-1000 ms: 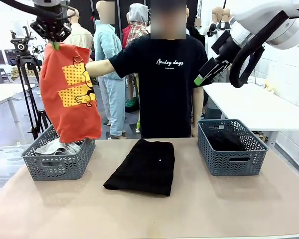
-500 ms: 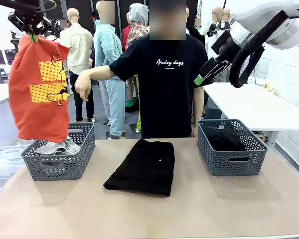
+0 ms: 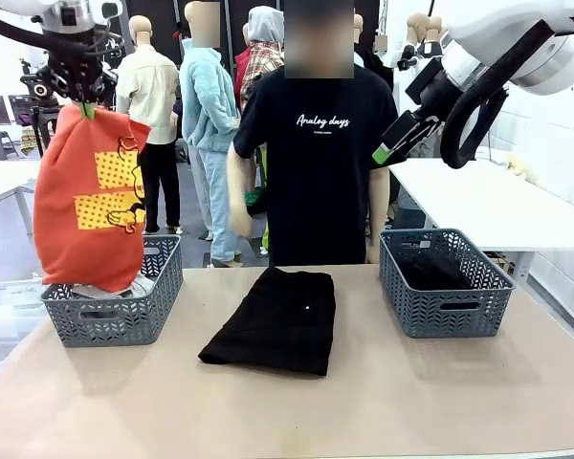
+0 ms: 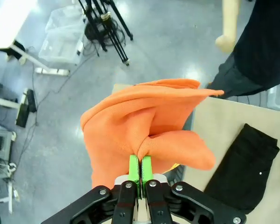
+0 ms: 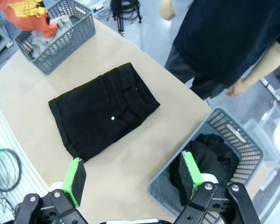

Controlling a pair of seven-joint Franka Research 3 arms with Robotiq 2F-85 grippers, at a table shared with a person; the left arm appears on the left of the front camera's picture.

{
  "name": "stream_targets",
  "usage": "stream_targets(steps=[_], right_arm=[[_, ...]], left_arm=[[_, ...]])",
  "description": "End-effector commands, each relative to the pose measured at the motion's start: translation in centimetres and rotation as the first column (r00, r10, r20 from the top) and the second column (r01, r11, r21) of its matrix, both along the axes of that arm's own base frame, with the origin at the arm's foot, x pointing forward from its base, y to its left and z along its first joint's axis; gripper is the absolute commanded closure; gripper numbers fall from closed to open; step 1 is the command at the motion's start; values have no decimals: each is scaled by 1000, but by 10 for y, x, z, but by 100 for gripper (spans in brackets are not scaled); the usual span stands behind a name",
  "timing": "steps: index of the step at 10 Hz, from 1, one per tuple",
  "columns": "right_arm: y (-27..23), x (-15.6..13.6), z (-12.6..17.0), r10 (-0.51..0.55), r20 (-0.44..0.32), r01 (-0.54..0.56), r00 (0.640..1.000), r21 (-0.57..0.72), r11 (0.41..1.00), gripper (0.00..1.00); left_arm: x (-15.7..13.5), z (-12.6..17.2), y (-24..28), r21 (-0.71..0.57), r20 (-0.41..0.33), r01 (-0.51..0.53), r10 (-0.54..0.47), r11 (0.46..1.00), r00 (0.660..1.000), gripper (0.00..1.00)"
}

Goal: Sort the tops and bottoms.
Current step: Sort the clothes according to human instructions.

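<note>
Left hand (image 4: 140, 158): pinched shut on a bunch of the orange top (image 3: 86, 206), green pads pressed together through the cloth.
Orange top: hanging full length straight below the left hand, lower hem down at the rim of the left basket (image 3: 115, 320), not yet let go.
Grey top (image 5: 60, 23): lying in the left basket under the hanging hem, well below the left hand.
Right hand (image 5: 133, 175): spread wide, holding nothing, raised high above the table (image 3: 411, 402).
Loose bottoms (image 3: 277, 320): flat on the table, below the right hand and ahead of its fingertips, white button facing up, touched by neither hand.
Binned bottoms (image 5: 210, 163): in the right basket (image 3: 445, 306), nearly straight below the right hand.
Person's hand (image 3: 237, 222): hanging at the person's side, well apart from both hands and from the cloth.
Done: one top and one pair of bottoms in their baskets, going by how things lie.
In hand: second top over its basket, judged close to release.
Left: letting the orange top drop in, then lifting the loose bottoms off the table into the right basket; probably a little past halfway.
</note>
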State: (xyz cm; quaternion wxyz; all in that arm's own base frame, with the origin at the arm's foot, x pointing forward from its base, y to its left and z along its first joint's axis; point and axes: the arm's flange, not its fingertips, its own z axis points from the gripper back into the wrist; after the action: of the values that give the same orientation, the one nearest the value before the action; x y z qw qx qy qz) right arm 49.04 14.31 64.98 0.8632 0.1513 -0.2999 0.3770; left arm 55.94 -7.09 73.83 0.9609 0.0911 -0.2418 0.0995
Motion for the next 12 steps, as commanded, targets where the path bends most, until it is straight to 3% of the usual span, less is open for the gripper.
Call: stream_targets(steps=[1,3,7,8,10,11,12], right_arm=[[1,-1,-1,1,-1,-1,1000,-1,1000,0],[1,-1,-1,1,-1,-1,1000,-1,1000,0],[1,-1,-1,1,-1,-1,1000,-1,1000,0],[1,-1,-1,1,-1,-1,1000,-1,1000,0],[1,-1,-1,1,-1,-1,1000,-1,1000,0],[1,-1,-1,1,-1,-1,1000,-1,1000,0],[1,-1,-1,1,-1,-1,1000,-1,1000,0]], left_arm=[[-23,-17,17,-47,-33,-89,88,995,996,100],[-30,-55,21,-57,-133,-141,132,988,982,100],[-8,-146,24,-117,-150,-155,136,981,979,100],[0,-159,29,-120,-134,-169,153,978,979,100],[9,-180,34,-122,-212,-200,172,972,962,100],[13,-171,37,-109,-241,-226,195,968,951,100],[11,-181,34,-95,-196,-163,142,982,970,100]])
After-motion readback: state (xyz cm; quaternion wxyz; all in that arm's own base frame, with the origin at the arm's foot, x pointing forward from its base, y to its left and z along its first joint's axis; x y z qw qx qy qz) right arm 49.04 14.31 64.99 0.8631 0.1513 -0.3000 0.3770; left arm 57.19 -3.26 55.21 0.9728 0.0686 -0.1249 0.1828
